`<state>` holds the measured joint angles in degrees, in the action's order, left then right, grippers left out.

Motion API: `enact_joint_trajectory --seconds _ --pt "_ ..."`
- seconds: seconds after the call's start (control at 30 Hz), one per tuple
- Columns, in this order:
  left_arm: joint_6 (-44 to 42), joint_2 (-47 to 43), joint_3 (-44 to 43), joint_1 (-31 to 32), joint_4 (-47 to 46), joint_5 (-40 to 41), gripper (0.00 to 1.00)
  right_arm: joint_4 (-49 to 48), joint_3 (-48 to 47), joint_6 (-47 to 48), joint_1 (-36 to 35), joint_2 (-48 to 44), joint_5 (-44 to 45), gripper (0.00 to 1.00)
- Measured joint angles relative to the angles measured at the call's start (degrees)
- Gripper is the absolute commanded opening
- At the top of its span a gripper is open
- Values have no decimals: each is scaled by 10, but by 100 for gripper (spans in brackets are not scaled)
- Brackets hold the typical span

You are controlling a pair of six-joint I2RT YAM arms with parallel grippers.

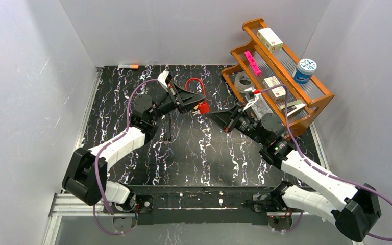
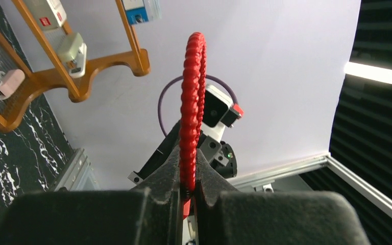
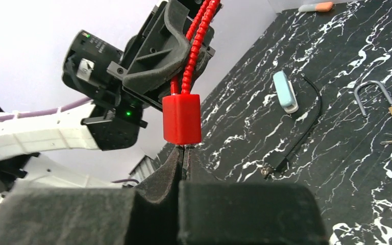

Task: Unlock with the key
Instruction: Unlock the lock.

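Our left arm (image 1: pixel 117 145) and right arm (image 1: pixel 311 173) are white with black joints, purple cables (image 1: pixel 128 109) and black end effectors (image 1: pixel 198 103) (image 1: pixel 210 115).

Even bright light, soft shadows; near fingers (image 3: pixel 245 209) blurred; light strip (image 2: pixel 370 72) glaring

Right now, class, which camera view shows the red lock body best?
Right wrist view: the red lock body sits large and clear above the right gripper. The top view shows it tiny; the left wrist shows mostly its cable loop.

Wooden rack (image 1: pixel 254 24) at right, blue-lidded jar (image 1: pixel 304 70) on it, marker (image 1: pixel 128 67) at far edge
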<state>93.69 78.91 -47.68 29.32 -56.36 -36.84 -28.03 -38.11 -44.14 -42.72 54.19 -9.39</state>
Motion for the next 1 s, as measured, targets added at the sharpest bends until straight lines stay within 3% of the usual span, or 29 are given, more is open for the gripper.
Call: enact_joint_trajectory --seconds 0.13,0.47,0.6,1.0 --pt "-7 0 10 -1 4 24 0 0 -7 21 -1 23 -2 1" --pt "-20 -8 16 22 7 17 0 -42 63 -47 -1 -52 26 58" --pt "-17 -13 19 28 5 12 0 -73 99 -73 0 -76 17 74" --pt "-15 -19 24 28 5 13 0 -180 136 -140 0 -68 -23 78"
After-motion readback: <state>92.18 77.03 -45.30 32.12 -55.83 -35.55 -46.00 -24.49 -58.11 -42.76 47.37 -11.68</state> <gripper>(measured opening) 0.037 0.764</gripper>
